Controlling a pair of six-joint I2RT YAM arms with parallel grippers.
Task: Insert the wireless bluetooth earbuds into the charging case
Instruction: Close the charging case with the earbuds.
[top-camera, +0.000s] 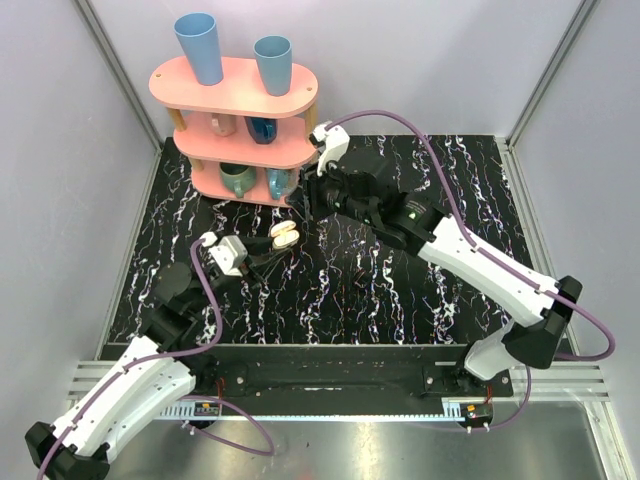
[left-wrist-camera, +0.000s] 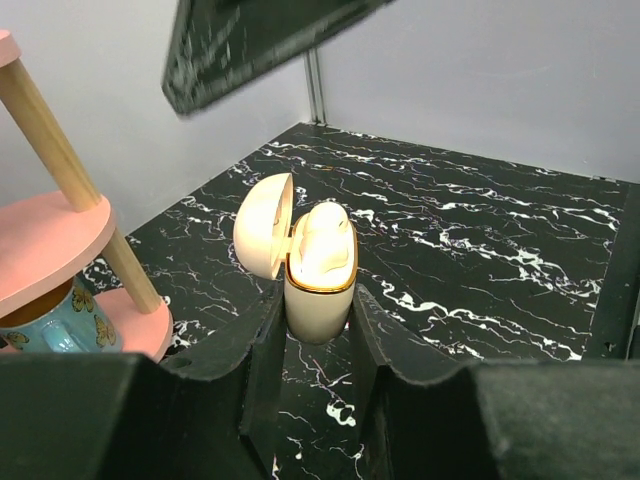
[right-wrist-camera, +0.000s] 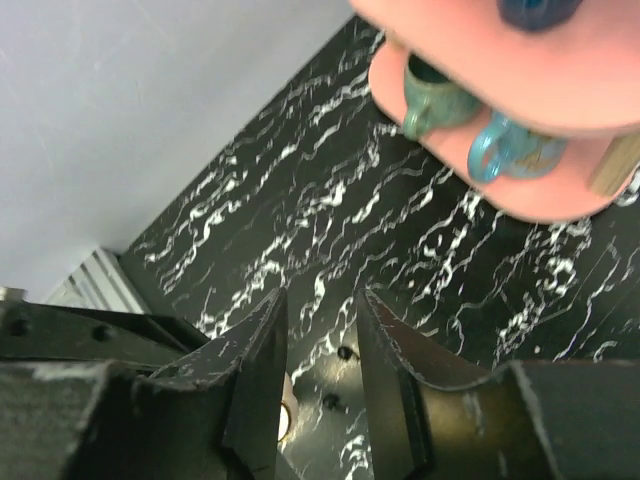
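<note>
Charging case (left-wrist-camera: 320, 312), lid open, is clamped in the left pincer (left-wrist-camera: 318, 298); right pincer (right-wrist-camera: 320, 300) (narrowly parted, empty) hovers near it: hold the case steady.

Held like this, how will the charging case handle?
The charging case looks smooth and rounded, so it could slip or twist in the left gripper, which pinches only its lower body. Its open lid hangs on a hinge and may swing if bumped. Being small, it is probably light.
</note>
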